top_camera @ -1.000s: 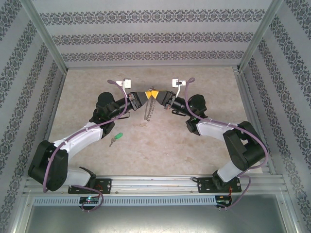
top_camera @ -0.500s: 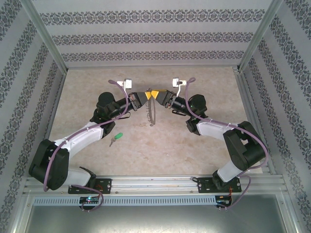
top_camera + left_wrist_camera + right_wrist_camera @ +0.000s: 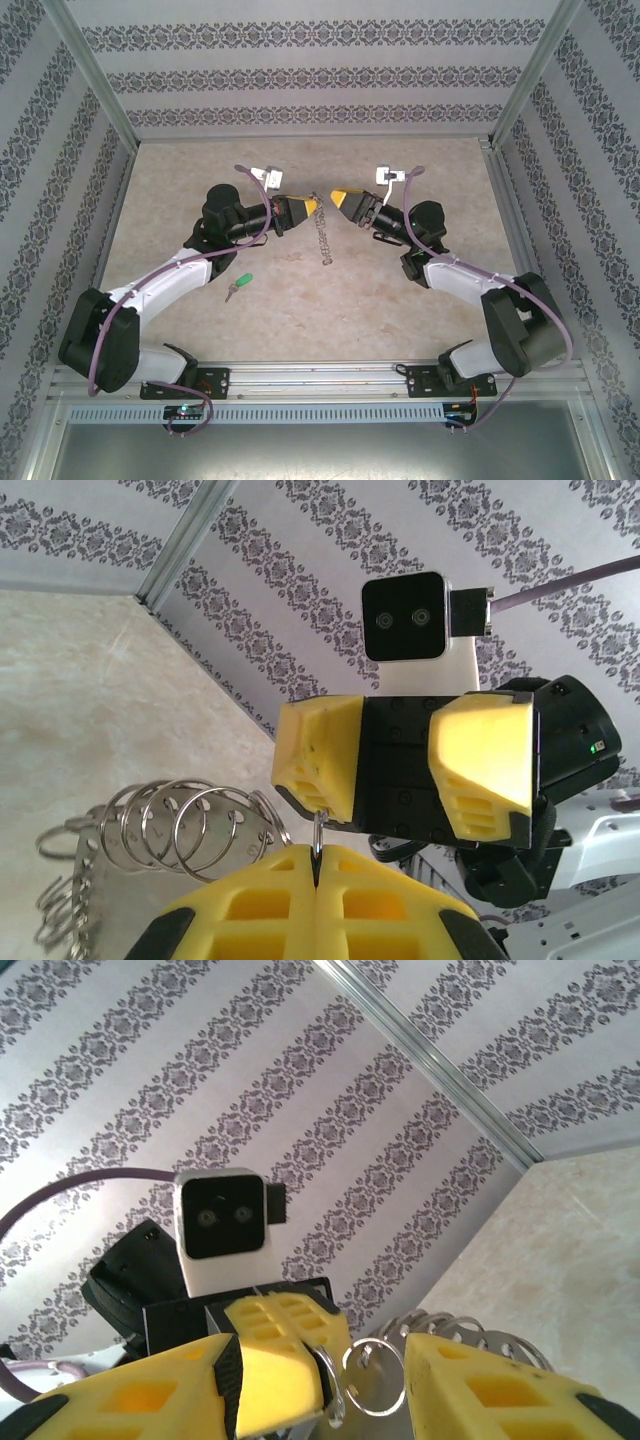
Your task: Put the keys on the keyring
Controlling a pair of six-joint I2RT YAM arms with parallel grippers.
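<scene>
Right gripper [image 3: 340,197] has let go and backed off, jaws part open and empty; left gripper [image 3: 312,205] alone pinches the dangling keyring [image 3: 322,238], green key [image 3: 241,282] unthreaded on the table [image 3: 350,300].

**Ring at centre, key near left**

You have the keyring [image 3: 323,237] hanging from the left gripper [image 3: 310,205], pinched in its jaws above the middle of the counter [image 3: 330,310]. The right gripper [image 3: 338,196] faces it from just to the right, tip towards tip. The key [image 3: 239,286] lies on the counter nearer the arm bases, left of the ring, just beside the left arm [image 3: 180,270].
</scene>
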